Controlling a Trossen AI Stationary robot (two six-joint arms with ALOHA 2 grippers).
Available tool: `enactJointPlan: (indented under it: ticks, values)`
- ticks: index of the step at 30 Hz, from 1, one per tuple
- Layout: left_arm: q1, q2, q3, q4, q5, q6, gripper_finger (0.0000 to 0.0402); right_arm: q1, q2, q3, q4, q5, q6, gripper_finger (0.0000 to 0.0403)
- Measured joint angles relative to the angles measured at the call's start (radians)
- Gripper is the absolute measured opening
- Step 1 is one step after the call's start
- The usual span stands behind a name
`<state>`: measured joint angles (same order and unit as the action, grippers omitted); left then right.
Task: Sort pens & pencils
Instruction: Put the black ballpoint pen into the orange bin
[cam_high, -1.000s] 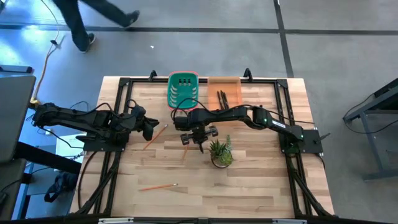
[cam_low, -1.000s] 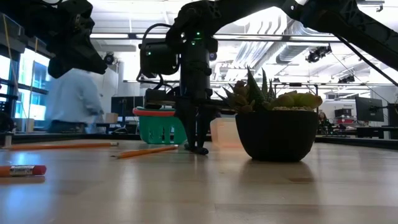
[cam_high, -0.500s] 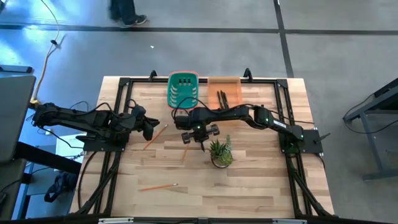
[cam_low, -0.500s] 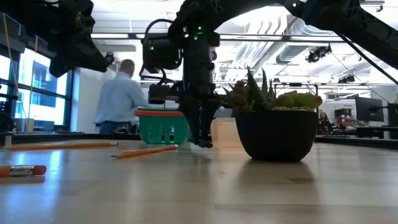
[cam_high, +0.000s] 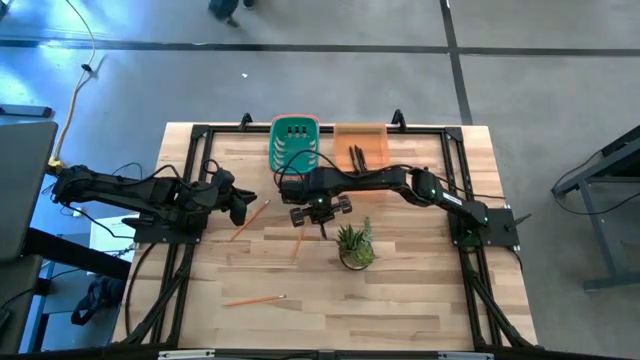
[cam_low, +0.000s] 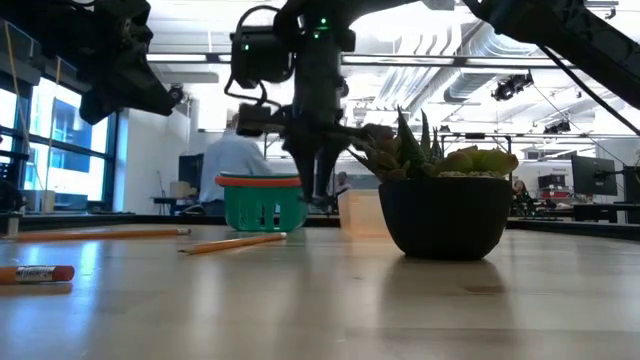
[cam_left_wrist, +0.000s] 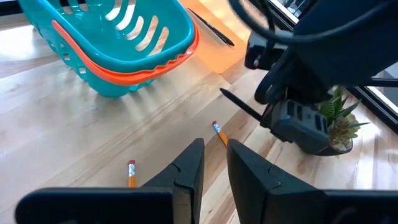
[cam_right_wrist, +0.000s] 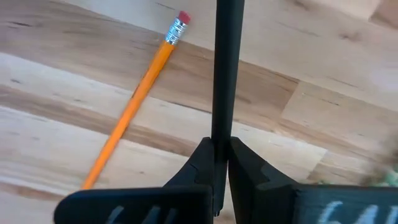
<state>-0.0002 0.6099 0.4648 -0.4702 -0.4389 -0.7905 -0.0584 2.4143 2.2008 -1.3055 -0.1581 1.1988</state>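
Note:
My right gripper (cam_high: 320, 214) hangs over the table's middle, pointing down, shut on a black pen (cam_right_wrist: 224, 68). An orange pencil (cam_right_wrist: 134, 106) lies on the wood below it. Two more pencils (cam_high: 250, 219) (cam_high: 255, 299) lie toward the left and near side. More pens (cam_high: 357, 157) lie in the orange tray (cam_high: 378, 133) at the far edge, beside the teal basket (cam_high: 294, 143). My left gripper (cam_left_wrist: 214, 167) waits at the left, raised, open with a narrow gap and nothing between its fingers. My right gripper pinches the pen's shaft (cam_right_wrist: 221, 134) between its two fingertips, coming from above with the fingers pointing down and lying across the pen. The pen is lifted clear of the table and sticks out roughly level from the fingers (cam_left_wrist: 239, 106).
A potted succulent (cam_high: 355, 247) stands just to the near right of my right gripper, close to the pen. Black frame rails (cam_high: 190, 200) run along the table's left, right and far sides. A person stands in the room behind the table in the low view.
My right gripper has risen straight up from the table with the pen, which has come off the wood and is now lifted clear. People have walked past beyond the table.

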Motion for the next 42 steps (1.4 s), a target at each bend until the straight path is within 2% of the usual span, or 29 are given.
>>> enactJointPlan:
  ticks: [12, 42]
  values:
    - [0.000, 0.000, 0.000, 0.006, 0.000, 0.000, 0.0058, -0.020, 0.000, 0.156, -0.095, 0.053, -0.036, 0.0000]
    - [0.000, 0.000, 0.000, 0.051, -0.016, -0.001, 0.0058, -0.019, -0.120, 0.155, -0.098, 0.029, -0.082, 0.0000]
